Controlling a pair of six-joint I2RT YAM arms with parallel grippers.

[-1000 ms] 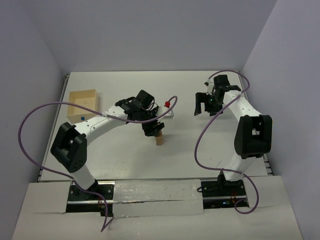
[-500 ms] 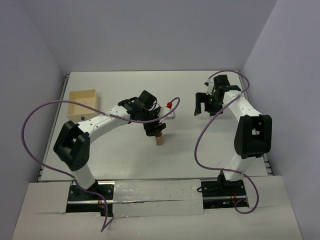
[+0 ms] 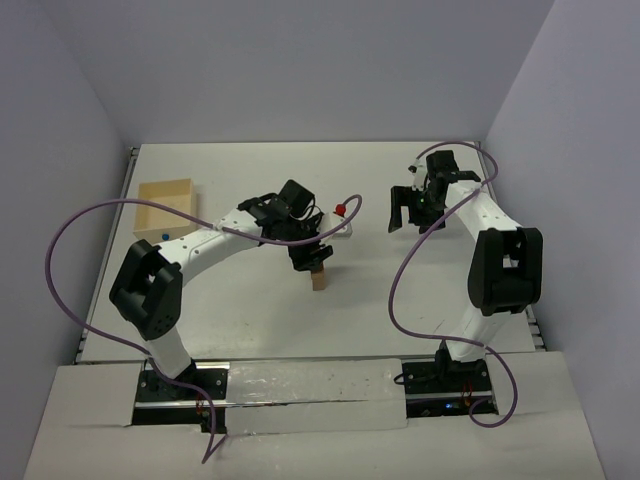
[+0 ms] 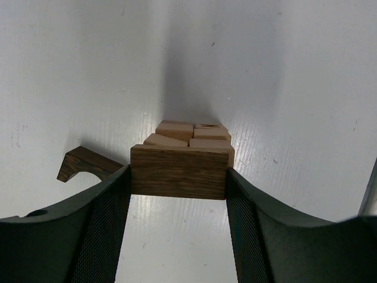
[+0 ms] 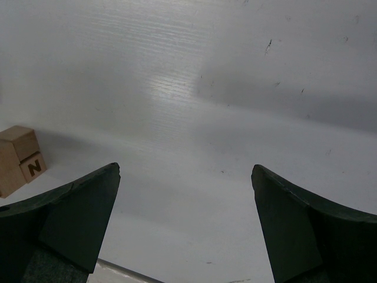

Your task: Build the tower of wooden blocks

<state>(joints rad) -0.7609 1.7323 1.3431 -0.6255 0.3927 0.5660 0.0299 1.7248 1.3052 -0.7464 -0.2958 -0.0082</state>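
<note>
Near the middle of the tabletop (image 3: 240,320): wood block tower (image 3: 319,279) stands, pale blocks | dark brown block (image 4: 178,172) just over its top, clamped by left gripper (image 3: 311,258) | arch piece (image 4: 88,164) lies beside it | right gripper (image 3: 413,208) spread wide, holding nothing, toward the right edge | risk: the block is wider than the stack, so an off-centre release may topple it.

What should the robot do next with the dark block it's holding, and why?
Probably ease it straight down a little, onto the stack. The left gripper pinches the dark brown block between both fingers, right over the pale blocks, whose tops peek out just past it. Whether it already touches them, I cannot tell.
</note>
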